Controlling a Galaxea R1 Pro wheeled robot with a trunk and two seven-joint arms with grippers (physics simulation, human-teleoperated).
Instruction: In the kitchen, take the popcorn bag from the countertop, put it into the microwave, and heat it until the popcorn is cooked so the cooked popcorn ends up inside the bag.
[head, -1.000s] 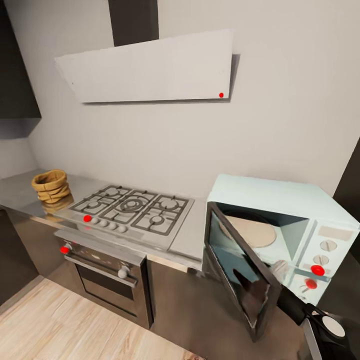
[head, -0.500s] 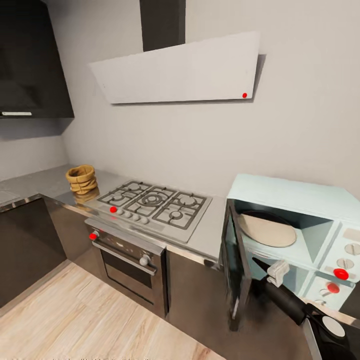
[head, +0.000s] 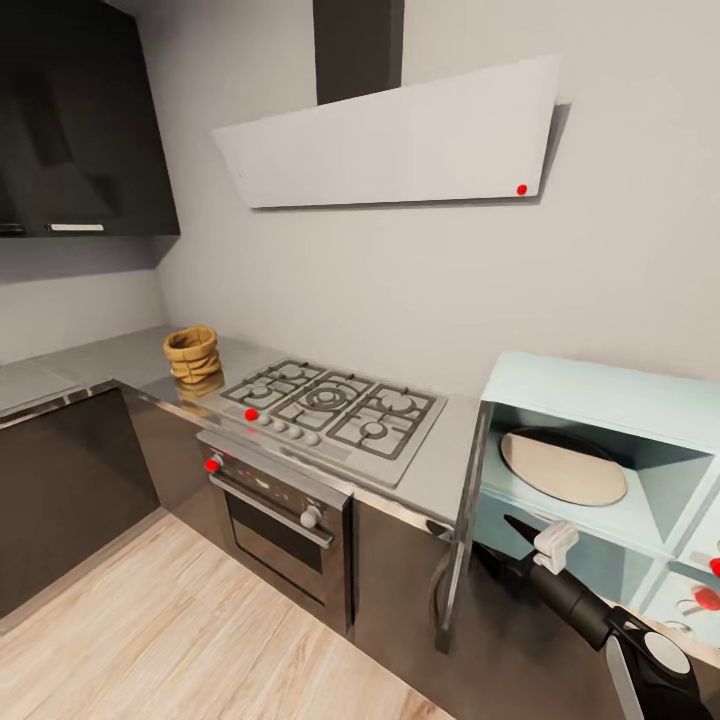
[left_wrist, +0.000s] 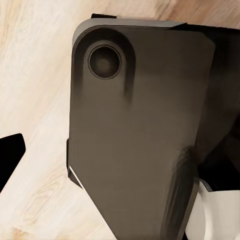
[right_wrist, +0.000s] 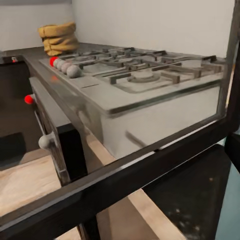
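Brushed, glossy steel bench (head: 130, 360) beside the metal-grated hob (head: 335, 405); coarse woven popcorn bag (head: 192, 353); matt pale-blue microwave (head: 590, 400); light wood-grain floor (head: 150, 620).

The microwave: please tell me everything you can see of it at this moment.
The microwave is a boxy, pale blue-white appliance standing on the grey countertop, to the right of the gas hob. Its door, dark-framed with glass, is swung wide open and seen almost edge-on. Inside lies a round beige turntable plate; no bag is in there. Red-marked controls sit at its right front. The right gripper reaches beside the door's lower part; contact cannot be told.
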